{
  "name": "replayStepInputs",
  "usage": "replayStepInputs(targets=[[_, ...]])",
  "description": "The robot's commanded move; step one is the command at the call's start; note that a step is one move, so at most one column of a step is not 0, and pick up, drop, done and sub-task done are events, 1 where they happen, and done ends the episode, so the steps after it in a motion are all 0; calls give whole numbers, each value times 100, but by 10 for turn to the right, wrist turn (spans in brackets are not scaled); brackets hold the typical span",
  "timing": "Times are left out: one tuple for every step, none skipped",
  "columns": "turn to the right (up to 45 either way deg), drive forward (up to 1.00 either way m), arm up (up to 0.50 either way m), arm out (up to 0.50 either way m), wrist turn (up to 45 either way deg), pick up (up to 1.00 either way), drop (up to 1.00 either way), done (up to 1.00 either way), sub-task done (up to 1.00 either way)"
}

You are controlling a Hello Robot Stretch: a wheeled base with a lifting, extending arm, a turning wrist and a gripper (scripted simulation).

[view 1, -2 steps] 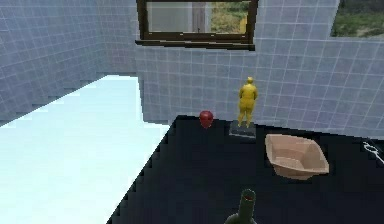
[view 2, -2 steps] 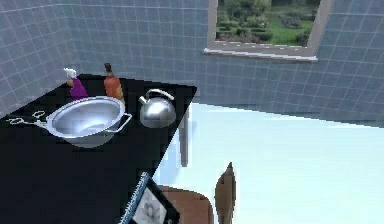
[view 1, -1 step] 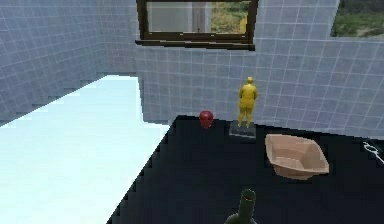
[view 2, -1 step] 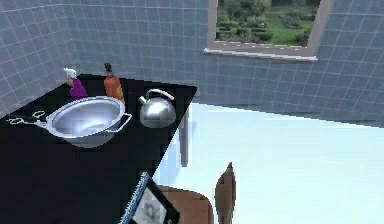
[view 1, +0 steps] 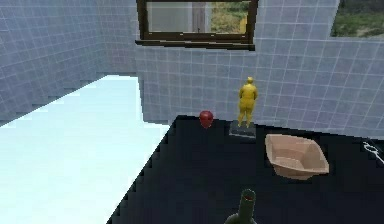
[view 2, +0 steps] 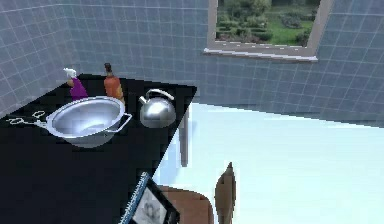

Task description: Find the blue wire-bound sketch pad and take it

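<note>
A flat thing with a blue edge (view 2: 137, 199) and a pale face stands tilted at the black table's (view 2: 60, 180) near corner, low in the arm side view. It may be the sketch pad, as what looks like a wire binding can be made out. In the forward view the same black table (view 1: 200, 170) carries other things, none of them blue.
On the table in the forward view stand a yellow statue (view 1: 246, 103), a small red thing (view 1: 206, 118), a pinkish tub (view 1: 296, 156) and a dark bottle (view 1: 244, 208). The arm side view has a steel bowl (view 2: 88, 118), a kettle (view 2: 157, 108), two bottles (view 2: 76, 83) and a wooden chair (view 2: 200, 203). Pale floor (view 2: 300, 160) lies beyond.
</note>
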Motion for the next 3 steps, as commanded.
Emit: replayStepInputs(targets=[[0,0,-30,0,0,0,0,0,0],[0,0,0,0,0,100,0,0,0],[0,0,10,0,0,0,0,0,0]])
